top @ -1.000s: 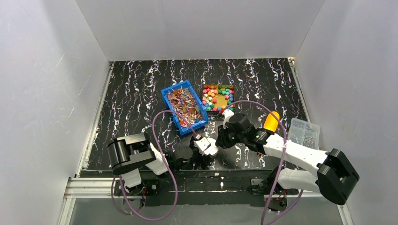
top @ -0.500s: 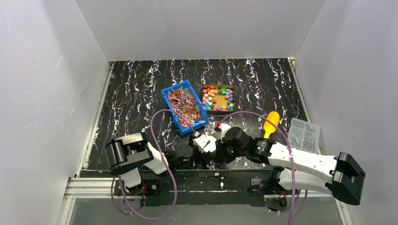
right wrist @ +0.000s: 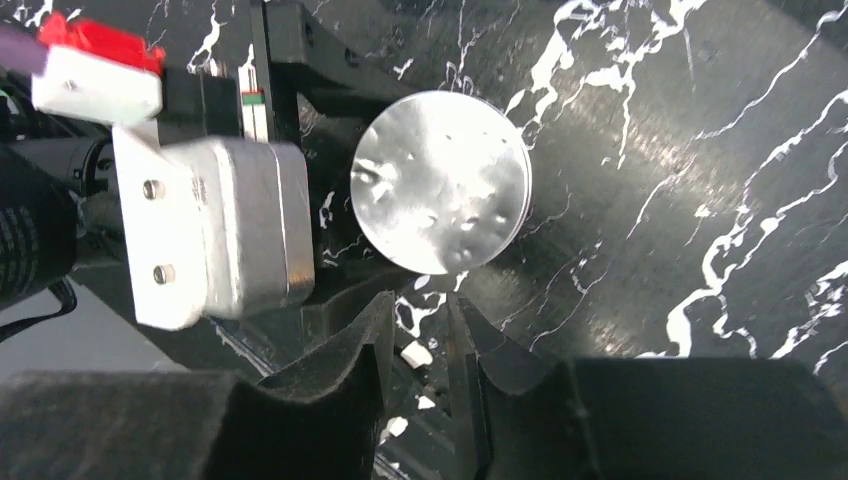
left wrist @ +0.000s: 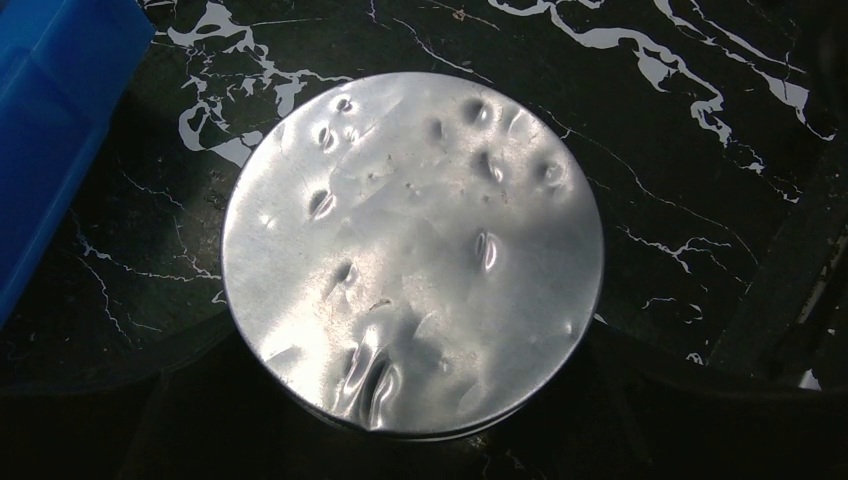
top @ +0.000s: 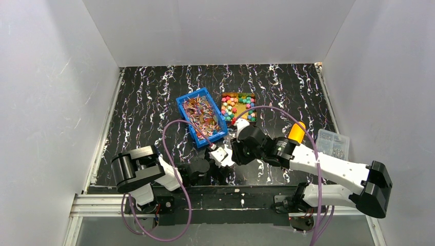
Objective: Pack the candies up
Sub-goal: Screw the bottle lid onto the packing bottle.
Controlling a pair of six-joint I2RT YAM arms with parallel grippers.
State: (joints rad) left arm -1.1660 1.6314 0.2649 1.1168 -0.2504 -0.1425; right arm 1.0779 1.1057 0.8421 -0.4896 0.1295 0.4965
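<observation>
The candies (top: 238,106), small and brightly coloured, fill a shallow brown tray (top: 224,95) at mid table. A dented round silver tin (left wrist: 412,250) lies on the black marbled table near the front edge. My left gripper (left wrist: 415,330) has its dark fingers against both sides of the tin. The right wrist view shows the same tin (right wrist: 440,180) beside the left wrist's white housing (right wrist: 215,230). Just short of the tin hovers my right gripper (right wrist: 420,305), its jaws a narrow gap apart with nothing between them. Both grippers (top: 228,154) crowd together in the top view.
A blue bin (top: 201,117) full of wrappers stands left of the candy tray. A clear plastic box (top: 332,143) sits at the right edge. Purple cables (top: 172,138) loop over both arms. White walls close in three sides.
My right gripper has pulled back from the candy tray and risen beside the left gripper and the tin, its jaws parting slightly. The left arm has barely shifted.
</observation>
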